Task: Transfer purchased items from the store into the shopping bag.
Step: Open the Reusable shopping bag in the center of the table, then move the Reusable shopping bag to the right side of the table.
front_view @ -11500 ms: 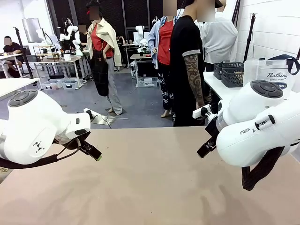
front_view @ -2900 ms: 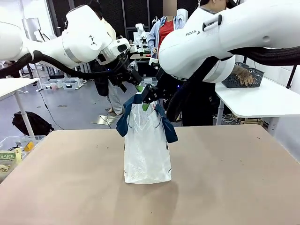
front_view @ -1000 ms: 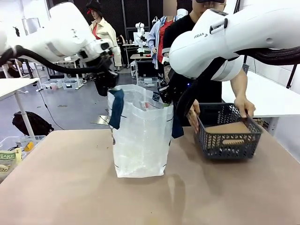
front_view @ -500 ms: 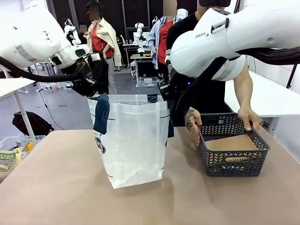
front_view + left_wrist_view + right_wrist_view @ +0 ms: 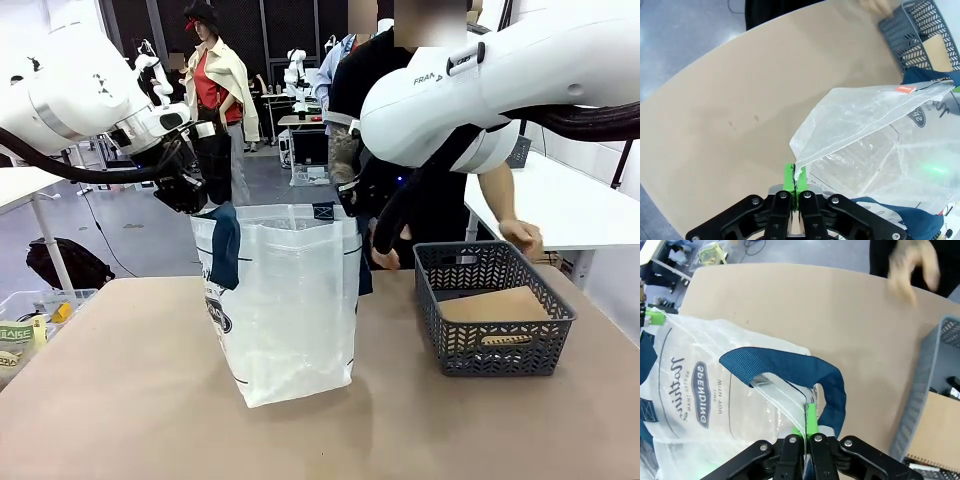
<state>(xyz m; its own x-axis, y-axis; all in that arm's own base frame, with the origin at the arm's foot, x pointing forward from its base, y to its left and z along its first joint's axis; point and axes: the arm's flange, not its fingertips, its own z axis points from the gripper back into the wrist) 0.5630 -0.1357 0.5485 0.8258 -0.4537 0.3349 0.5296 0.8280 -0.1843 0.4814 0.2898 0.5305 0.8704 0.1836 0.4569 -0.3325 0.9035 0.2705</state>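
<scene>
Both my claws are clenched on the mouth of the tall translucent whitish plastic shopping bag. My left claw pinches the thin film rim on the bag's left side. My right claw pinches the rim on the right side, inside the loop of a navy blue woven strap handle. The mouth is stretched open between them, and the bag's bottom rests on the tan bench near the middle.

A dark grey lattice plastic basket sits on the bench just right of the bag, not touching it and lower than it. A flat brown card-like piece lies inside; any other goods are too hidden to tell. A person's hand is by the basket's far right corner.

Handling, my guess:
- **Bag:** The film is soft, slick and very light, and the bag looks near empty, so it would slump if either claw lets go. The film could tear at the pinch if I spread too hard. The woven strap is the tougher, grippier place to hold.
- **Brown piece:** It looks stiff, light and flat on the basket floor, so I would take it by an edge.
</scene>
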